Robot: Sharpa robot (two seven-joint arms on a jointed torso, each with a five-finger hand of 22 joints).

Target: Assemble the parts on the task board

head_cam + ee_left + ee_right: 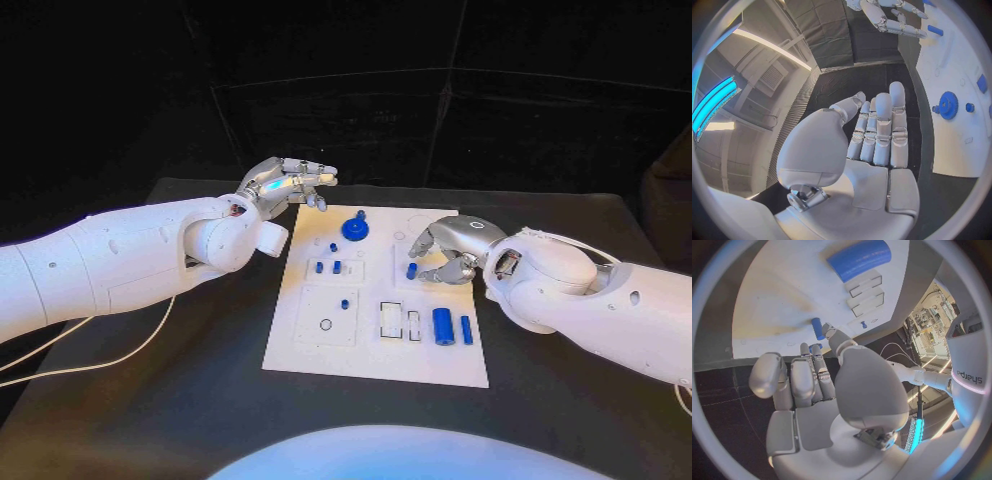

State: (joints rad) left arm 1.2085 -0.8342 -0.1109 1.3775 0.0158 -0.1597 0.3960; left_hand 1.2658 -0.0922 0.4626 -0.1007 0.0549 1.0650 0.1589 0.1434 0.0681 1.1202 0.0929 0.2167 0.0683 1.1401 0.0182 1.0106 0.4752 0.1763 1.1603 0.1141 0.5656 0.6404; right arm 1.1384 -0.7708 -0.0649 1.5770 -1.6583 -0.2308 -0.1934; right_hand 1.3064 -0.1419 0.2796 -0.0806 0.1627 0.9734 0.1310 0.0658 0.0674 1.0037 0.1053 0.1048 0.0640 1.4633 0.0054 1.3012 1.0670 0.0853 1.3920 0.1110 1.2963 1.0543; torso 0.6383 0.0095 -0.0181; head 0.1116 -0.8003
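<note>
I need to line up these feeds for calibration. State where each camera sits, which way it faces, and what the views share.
Head view: on the robot's head, looking down at the task board; both white arms, left hand and right hand show.
Left wrist view: behind the left hand, facing along its fingers beside the board.
Right wrist view: behind the right hand, facing the board.
Shared: head and left wrist views both show the blue gear.

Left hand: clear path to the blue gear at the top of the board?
Probably yes. The left hand hovers open beside the board's far left corner, and the blue gear stands near it with nothing between. The right hand is busy further right.
</note>
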